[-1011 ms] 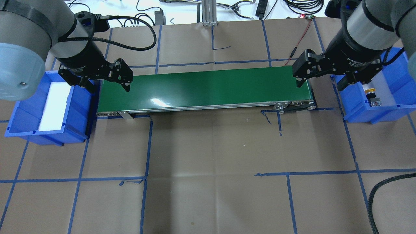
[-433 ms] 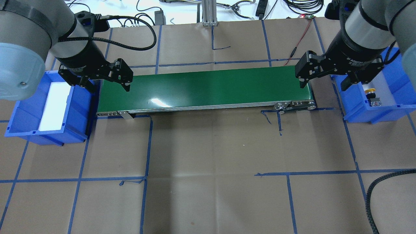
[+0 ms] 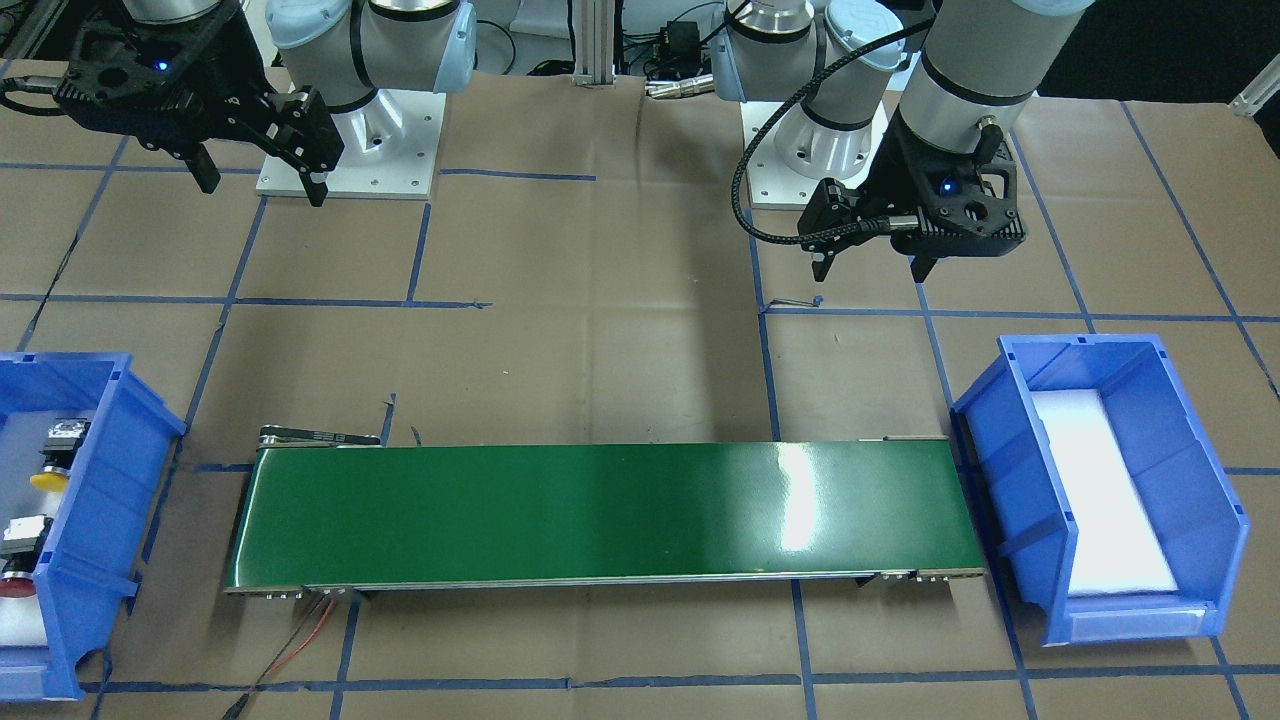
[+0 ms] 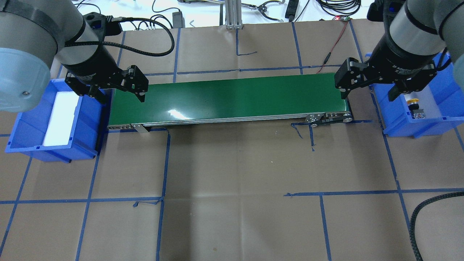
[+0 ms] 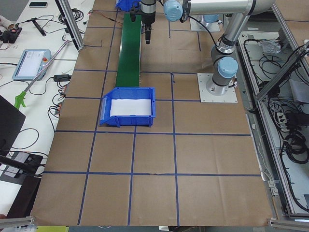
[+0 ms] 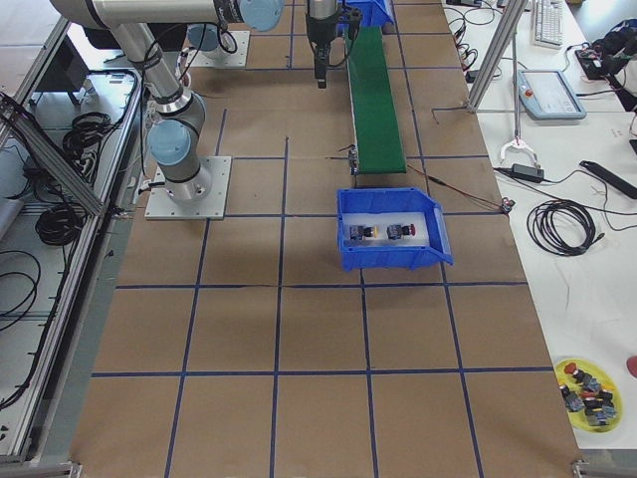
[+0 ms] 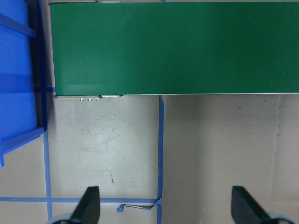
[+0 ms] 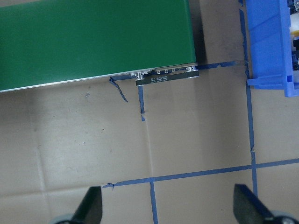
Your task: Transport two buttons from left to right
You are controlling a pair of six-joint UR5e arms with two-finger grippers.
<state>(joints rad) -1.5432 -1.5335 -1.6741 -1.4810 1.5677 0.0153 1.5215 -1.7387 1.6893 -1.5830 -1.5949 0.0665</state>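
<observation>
So the right gripper (image 4: 368,94) slid a bit toward the blue bin (image 3: 105,480), wide open and empty. The left gripper (image 4: 116,97) stayed put, wide too. The yellow button (image 3: 57,455) and red button (image 3: 20,555) sat in that bin, so the job looked done.

Green conveyor belt (image 4: 228,96) gleamed glossy, lamp glare on it, its edge rail (image 4: 235,119) bare metal. Matt, creased brown paper (image 4: 235,174) lay under it all. Beside the left gripper (image 4: 116,98), a smooth blue plastic bin (image 4: 87,123) held a matt white liner (image 4: 59,119).
</observation>
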